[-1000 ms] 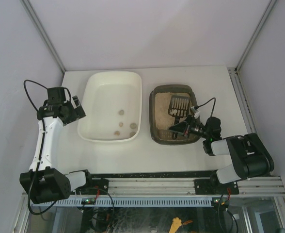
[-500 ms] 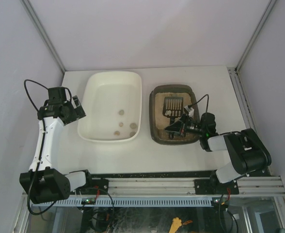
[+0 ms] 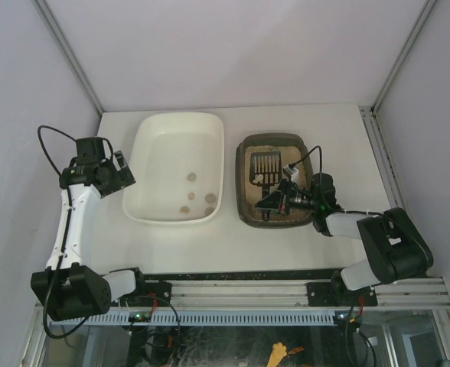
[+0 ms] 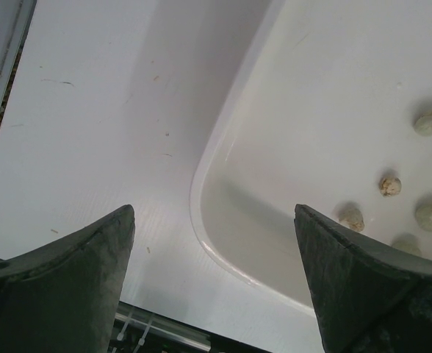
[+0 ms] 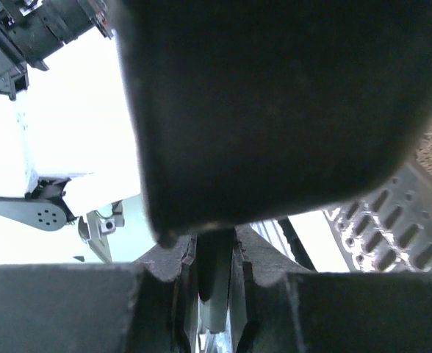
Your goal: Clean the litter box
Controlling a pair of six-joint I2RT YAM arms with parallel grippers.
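Sitting on the right half of the table [image 3: 301, 126], the litter box [image 3: 242, 195] is a dark tray with rounded corners, its floor covered in beige litter [image 3: 286, 153], and it lies just beside the larger white tub [image 3: 137, 164], their long sides near each other without clearly touching. The right pincer [image 3: 271, 203] reaches in low from the right and hangs over the near end of the box, inside its rim as seen from the top camera. Its fingers [image 5: 164, 294] are pressed together on the dark handle of a slotted scoop [image 3: 263, 168]; in the right wrist view that handle sits squeezed in the narrow gap between them, and the slotted blade shows at the right with sandy litter beyond it. From above, the scoop's head lies toward the far left part of the box, over the litter, with the handle running back toward the pincer. Whether the blade touches the litter cannot be told. The left pincer [image 3: 125, 170] is well apart from the litter box, on the other side of the white tub and just off the tub's left rim. Its fingers [image 4: 76, 294] are spread wide with nothing between them, looking down on bare table and the tub's rounded corner. Several small pale clumps [image 3: 190, 177] lie on the tub's floor.
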